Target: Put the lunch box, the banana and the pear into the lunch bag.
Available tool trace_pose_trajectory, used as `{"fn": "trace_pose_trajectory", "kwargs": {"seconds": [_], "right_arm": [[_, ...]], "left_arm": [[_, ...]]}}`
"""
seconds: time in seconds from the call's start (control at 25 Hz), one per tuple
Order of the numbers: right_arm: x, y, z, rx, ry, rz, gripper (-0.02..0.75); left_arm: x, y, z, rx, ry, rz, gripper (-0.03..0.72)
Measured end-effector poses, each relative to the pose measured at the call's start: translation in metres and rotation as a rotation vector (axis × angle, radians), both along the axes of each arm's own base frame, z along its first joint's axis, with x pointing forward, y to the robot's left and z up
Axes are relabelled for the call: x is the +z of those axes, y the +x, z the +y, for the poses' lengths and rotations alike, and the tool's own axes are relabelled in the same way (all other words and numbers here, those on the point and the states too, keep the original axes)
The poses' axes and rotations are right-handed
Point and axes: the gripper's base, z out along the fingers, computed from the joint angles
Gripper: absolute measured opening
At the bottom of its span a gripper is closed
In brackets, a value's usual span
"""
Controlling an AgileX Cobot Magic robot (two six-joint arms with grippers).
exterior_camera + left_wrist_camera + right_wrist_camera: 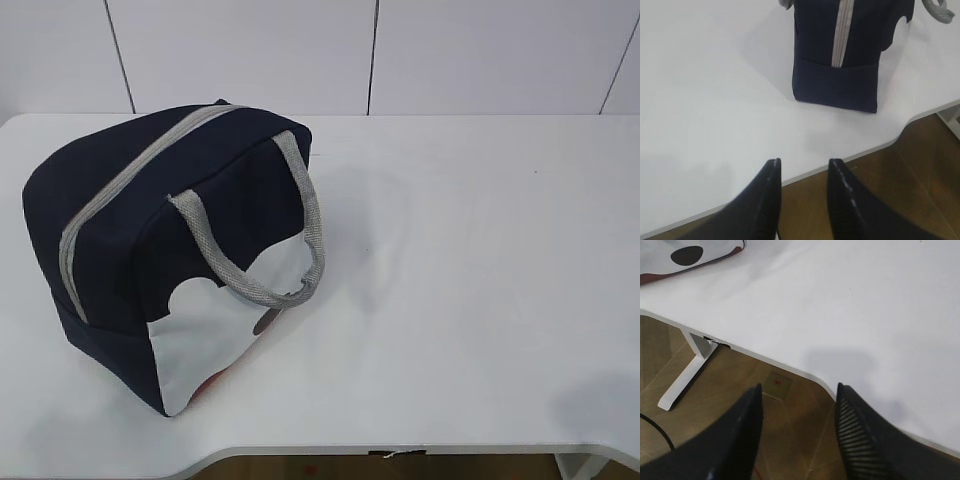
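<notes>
In the left wrist view, the left hand is seen parted and empty, its two dark fingers poised over the bench's front edge with wooden floor showing beneath them. Beyond it, well apart across bare bench top, the lunch bag is stood upright, its narrow navy end turned toward this hand and its grey zipper strip run vertically up that end.

In the right wrist view, the right hand is likewise held spread, with nothing between its fingers, just off the bench's front edge above the floor. Only a corner of the bag's white side panel, marked with a dark oval, is caught at the far upper left, well apart from this hand.

In the exterior view, neither hand is shown. The lunch bag is placed on the left part of the white bench, near the front-left corner. Its zipper appears drawn shut along the top, and one grey webbing handle is draped over the white panel. What lies inside the bag cannot be told.
</notes>
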Motion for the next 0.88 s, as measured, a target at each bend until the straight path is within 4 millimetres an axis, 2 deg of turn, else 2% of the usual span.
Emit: {"fn": "trace_pose_trajectory", "kwargs": {"seconds": [0.2,0.52,0.88], "right_arm": [[0.0000,-0.0001,0.0009,-0.081,0.000,0.000,0.389],[0.0000,0.0002,0.0039,-0.368,0.000,0.000,0.389],[0.0000,0.0002,0.0040,-0.383,0.000,0.000,0.389]], "left_arm": [[0.0000,0.0000,-0.0005,0.061,0.000,0.000,0.239],[0.0000,0.0003,-0.0022,0.207,-0.003,0.001,0.239],[0.0000,0.0003,-0.0023,0.211,-0.005,0.001,0.239]]}}
